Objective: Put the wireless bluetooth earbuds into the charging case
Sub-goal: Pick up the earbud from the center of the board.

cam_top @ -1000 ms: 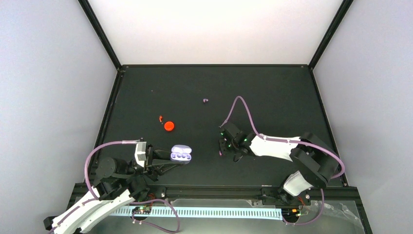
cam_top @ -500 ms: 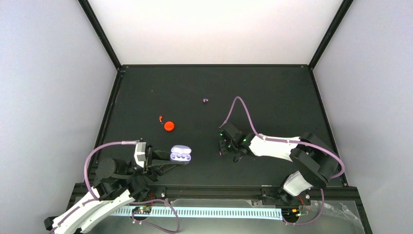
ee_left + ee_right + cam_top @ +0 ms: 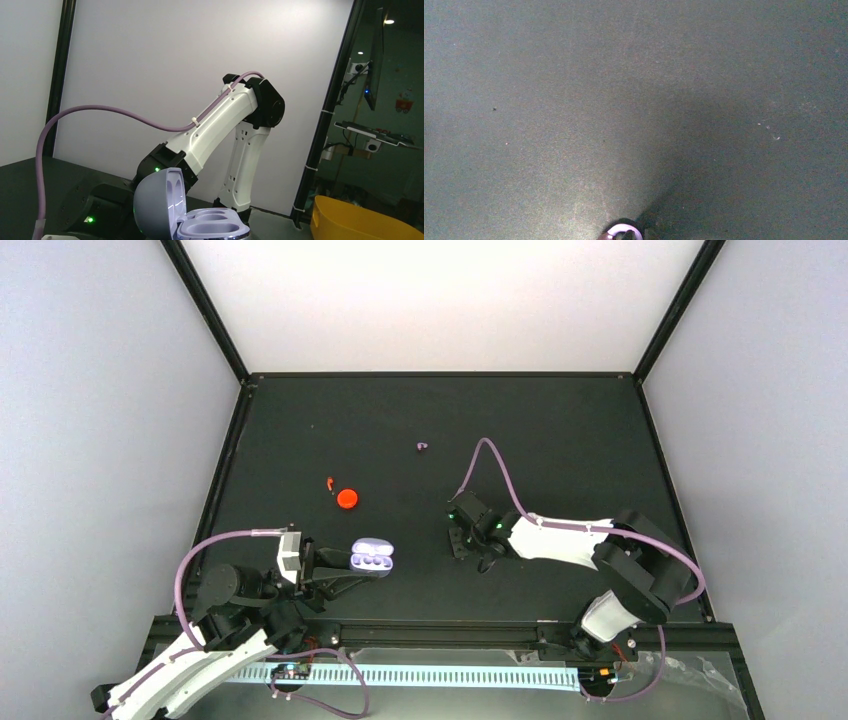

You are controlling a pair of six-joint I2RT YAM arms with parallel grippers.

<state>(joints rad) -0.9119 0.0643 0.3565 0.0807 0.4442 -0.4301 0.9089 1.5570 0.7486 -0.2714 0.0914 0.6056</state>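
While the open lavender charging case [image 3: 372, 558] is being held in the narrowed jaws of the left gripper [image 3: 345, 565] at the near left of the table [image 3: 580, 420], lid raised and both wells looking empty in the left wrist view, the pick-up step is being carried out by the right gripper [image 3: 458, 546]. That gripper is being set down at the table surface near the middle, well apart from the case. Its jaws are being read as closed to a tight pinch. A lavender earbud [image 3: 622, 232] is being caught at the bottom edge of the right wrist view, where the fingertips would meet. It is being judged as gripped, although the fingers themselves are cut off there. A lift is being called for next, then a carry leftward and a careful lining-up of the bud over a well before release. A second lavender earbud [image 3: 421, 447] is lying farther back, and a red-orange earbud [image 3: 330, 482] just beside a red-orange case [image 3: 347, 499].
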